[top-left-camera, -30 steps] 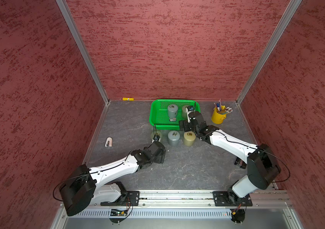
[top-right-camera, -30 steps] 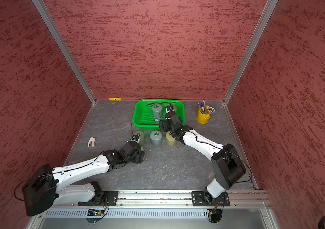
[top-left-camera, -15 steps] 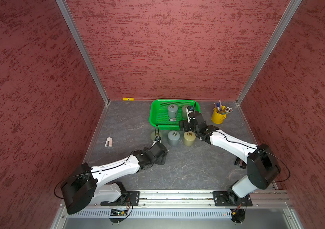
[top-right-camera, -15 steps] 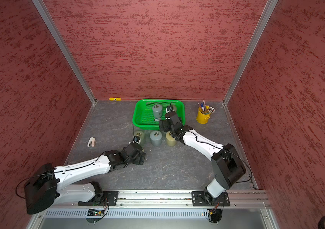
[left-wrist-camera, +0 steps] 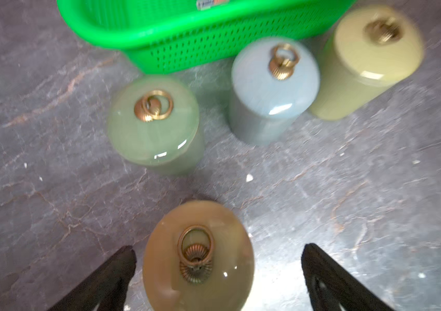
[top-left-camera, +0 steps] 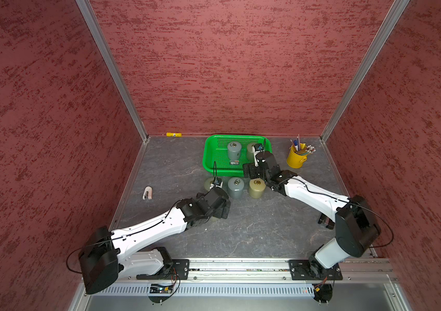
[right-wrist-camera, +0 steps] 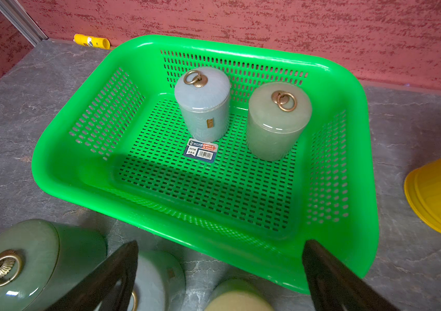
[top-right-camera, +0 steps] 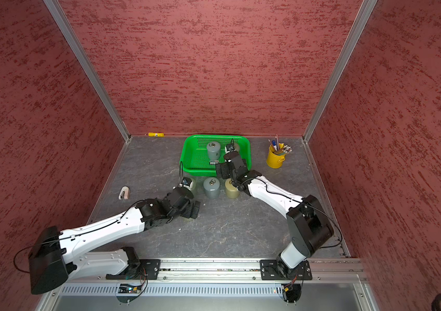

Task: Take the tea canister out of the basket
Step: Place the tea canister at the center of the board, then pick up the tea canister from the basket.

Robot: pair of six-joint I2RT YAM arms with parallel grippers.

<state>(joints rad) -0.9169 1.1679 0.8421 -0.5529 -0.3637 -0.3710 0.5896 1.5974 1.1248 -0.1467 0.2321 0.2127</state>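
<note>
The green basket [top-left-camera: 205, 159] [right-wrist-camera: 52, 172] stands at the back of the table. A grey-blue tea canister [top-left-camera: 234, 151] [right-wrist-camera: 203, 107] and a pale green one [top-left-camera: 249, 153] [right-wrist-camera: 275, 123] stand upright in it. My right gripper [right-wrist-camera: 219, 269] [top-left-camera: 251, 171] is open above the basket's near rim and holds nothing. My left gripper [left-wrist-camera: 218, 269] [top-left-camera: 223, 211] is open. An olive-brown canister [left-wrist-camera: 197, 258] stands on the table between its fingers, hidden under the wrist in both top views.
Three more canisters stand in a row before the basket: green [top-left-camera: 210, 184], grey-blue [top-left-camera: 235, 187], yellowish [top-left-camera: 256, 188]. A yellow bucket of pens [top-left-camera: 296, 159] is right of the basket. A yellow tube [top-left-camera: 173, 134] lies by the back wall, a small white object [top-left-camera: 147, 193] at the left.
My left gripper has opened and let go of the olive-brown canister, which now stands on the table. The right arm has not moved.
</note>
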